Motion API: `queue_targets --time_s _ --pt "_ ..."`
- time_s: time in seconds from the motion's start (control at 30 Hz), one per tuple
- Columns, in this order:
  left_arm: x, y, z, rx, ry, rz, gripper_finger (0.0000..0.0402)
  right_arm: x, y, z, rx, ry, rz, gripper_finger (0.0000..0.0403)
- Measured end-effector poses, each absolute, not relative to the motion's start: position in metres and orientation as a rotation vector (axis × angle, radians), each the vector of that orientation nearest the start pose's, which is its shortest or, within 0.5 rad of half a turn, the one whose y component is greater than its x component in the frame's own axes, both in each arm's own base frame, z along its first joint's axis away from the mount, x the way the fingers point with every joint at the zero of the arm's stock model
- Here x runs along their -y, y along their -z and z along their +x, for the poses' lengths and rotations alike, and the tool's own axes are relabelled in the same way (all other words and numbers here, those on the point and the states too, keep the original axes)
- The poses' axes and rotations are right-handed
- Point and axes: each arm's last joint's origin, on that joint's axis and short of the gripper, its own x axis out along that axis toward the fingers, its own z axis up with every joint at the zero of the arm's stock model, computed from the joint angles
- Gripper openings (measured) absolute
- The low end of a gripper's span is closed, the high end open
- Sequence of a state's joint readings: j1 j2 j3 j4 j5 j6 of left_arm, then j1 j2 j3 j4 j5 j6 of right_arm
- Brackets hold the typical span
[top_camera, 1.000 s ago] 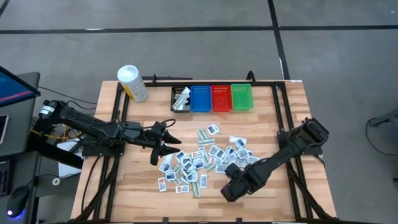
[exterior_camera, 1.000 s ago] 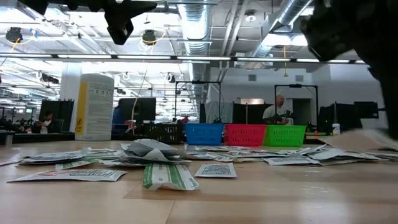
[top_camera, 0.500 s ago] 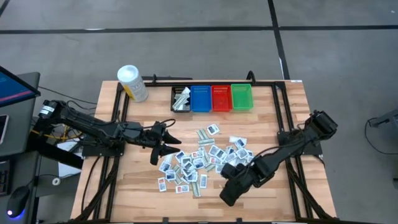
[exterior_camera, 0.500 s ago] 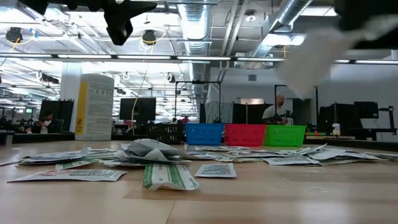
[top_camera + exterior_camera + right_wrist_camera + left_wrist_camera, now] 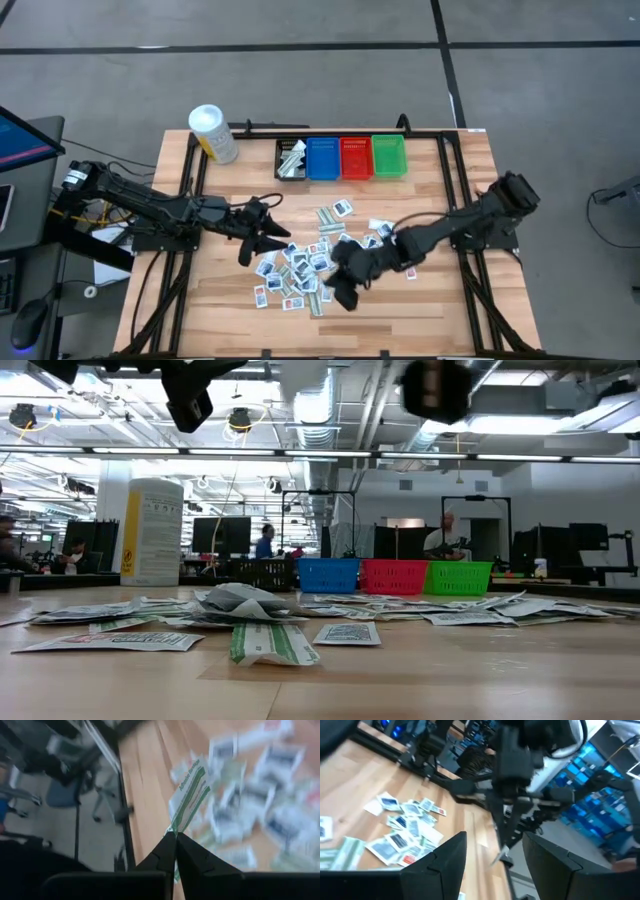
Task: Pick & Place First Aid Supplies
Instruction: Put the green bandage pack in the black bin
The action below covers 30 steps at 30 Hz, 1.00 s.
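Note:
Many first aid supplies (image 5: 310, 262), small flat packets, lie scattered flat on the wooden table's middle. My right gripper (image 5: 345, 295) hangs over the pile's near side, shut on one white packet with green stripes (image 5: 190, 795). It also shows high up in the low view (image 5: 435, 388) and in the left wrist view (image 5: 506, 845). My left gripper (image 5: 270, 236) waits above the table just left of the pile, with its fingers (image 5: 445, 862) open and nothing between them. My right gripper pinches the green-striped packet by one end (image 5: 173, 831) between its two fingertips. The rest of the packet sticks out past the tips. The fingers slant down over the pile, and the packet is lifted clear of the table.
Four small bins stand in a row at the table's far edge: black (image 5: 291, 158) with packets inside, blue (image 5: 323, 157), red (image 5: 356, 157), green (image 5: 388, 156). A white tub (image 5: 213, 133) stands at the far left corner. People move in the room behind.
My right gripper has risen from the table top and swung toward the table's left over the pile, tipping and rolling on the way. It has carried one packet up, clear of the table. My left gripper has rolled slightly in place.

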<state>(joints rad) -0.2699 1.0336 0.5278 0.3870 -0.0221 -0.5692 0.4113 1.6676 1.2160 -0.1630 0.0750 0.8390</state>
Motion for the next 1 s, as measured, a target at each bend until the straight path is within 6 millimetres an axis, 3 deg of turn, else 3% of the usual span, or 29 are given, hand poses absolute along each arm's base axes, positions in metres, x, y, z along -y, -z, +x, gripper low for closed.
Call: queue_targets --time_s 0.37,1.0 --pt "0.06 -0.253 0.216 -0.205 0.224 -0.643 0.0195 -0.105 -0.287 0.37 -0.39 -0.224 0.682 0.0008" --pt "0.061 -0.254 0.216 -0.201 0.251 -0.641 0.0195 -0.088 -0.289 0.375 -0.361 -0.218 0.698 0.0008"
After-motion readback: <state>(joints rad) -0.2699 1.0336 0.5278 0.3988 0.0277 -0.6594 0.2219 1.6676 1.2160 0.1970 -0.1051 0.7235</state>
